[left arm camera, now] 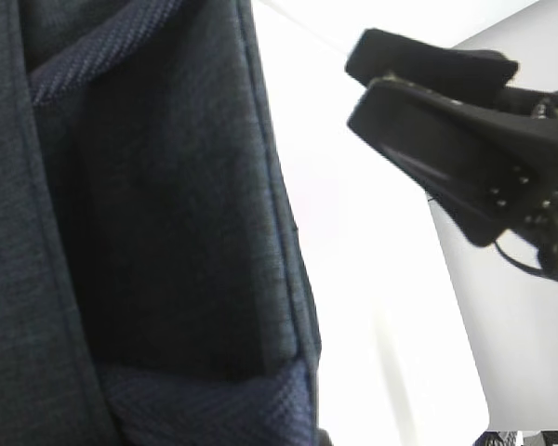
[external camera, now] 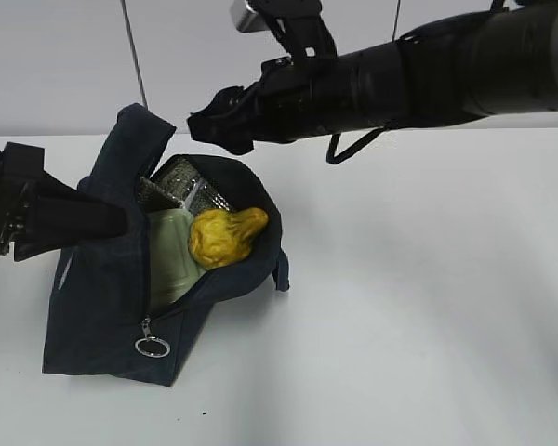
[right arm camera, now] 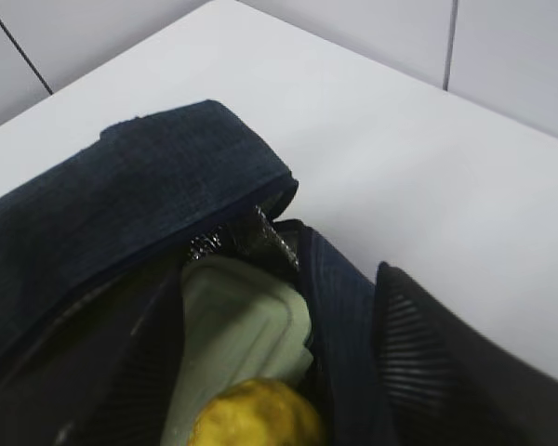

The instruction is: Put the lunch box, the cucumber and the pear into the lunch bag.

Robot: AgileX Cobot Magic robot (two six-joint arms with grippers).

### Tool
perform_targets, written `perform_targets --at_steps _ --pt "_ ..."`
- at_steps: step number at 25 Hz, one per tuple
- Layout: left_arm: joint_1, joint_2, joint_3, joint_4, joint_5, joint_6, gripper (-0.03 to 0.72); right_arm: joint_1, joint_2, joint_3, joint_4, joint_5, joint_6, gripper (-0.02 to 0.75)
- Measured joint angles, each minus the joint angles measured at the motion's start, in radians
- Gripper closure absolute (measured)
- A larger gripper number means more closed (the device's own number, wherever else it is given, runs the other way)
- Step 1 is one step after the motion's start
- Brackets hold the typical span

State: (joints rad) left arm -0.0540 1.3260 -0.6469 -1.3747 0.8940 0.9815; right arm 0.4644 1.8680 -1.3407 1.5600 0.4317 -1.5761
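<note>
Pear perched high in open lunch bag; cucumber unseen.
Lunch bag (external camera: 102,307) lies on the table (external camera: 428,307), lunch box (external camera: 172,255) inside, pear (external camera: 225,236) atop near the rim: it could roll out if the flap slips from the left gripper (external camera: 102,218), apparently clamped on it. Right gripper (external camera: 214,125) hovers open, empty.

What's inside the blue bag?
Inside the lunch bag sit the pear and, beside it, the green-lidded lunch box. No cucumber shows; the fabric hides the rest of the inside.

The lunch bag (external camera: 102,307) is dark navy with a shiny silver lining (external camera: 191,186). The lunch box (external camera: 172,255) lid is pale sage green; the pear (external camera: 225,236) is yellow-orange, the desk (external camera: 428,307) white.
</note>
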Motion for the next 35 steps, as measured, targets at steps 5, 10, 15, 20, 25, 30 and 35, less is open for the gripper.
perform_targets --at_steps 5,10,15,20,25,30,35 --pt "0.000 0.000 0.000 0.000 0.000 0.000 0.707 -0.013 -0.034 -0.004 -0.349 0.029 0.427 0.246" --pt "0.000 0.000 0.000 0.000 0.000 0.000 0.707 -0.023 -0.034 -0.006 -0.658 0.148 0.818 0.246" --pt "0.000 0.000 0.000 0.000 0.000 0.000 0.707 -0.025 -0.034 -0.006 -0.949 0.265 1.168 0.247" --pt "0.000 0.000 0.000 0.000 0.000 0.000 0.707 -0.025 -0.034 -0.006 -1.064 0.327 1.304 0.247" --pt "0.000 0.000 0.000 0.002 0.000 0.000 0.707 -0.025 -0.007 -0.006 -1.038 0.331 1.320 0.247" --pt "0.000 0.000 0.000 0.002 0.000 0.000 0.707 -0.025 0.045 -0.006 -0.992 0.331 1.320 0.272" --pt "0.000 0.000 0.000 0.002 0.000 0.000 0.707 -0.025 0.064 -0.012 -0.964 0.329 1.306 0.409"
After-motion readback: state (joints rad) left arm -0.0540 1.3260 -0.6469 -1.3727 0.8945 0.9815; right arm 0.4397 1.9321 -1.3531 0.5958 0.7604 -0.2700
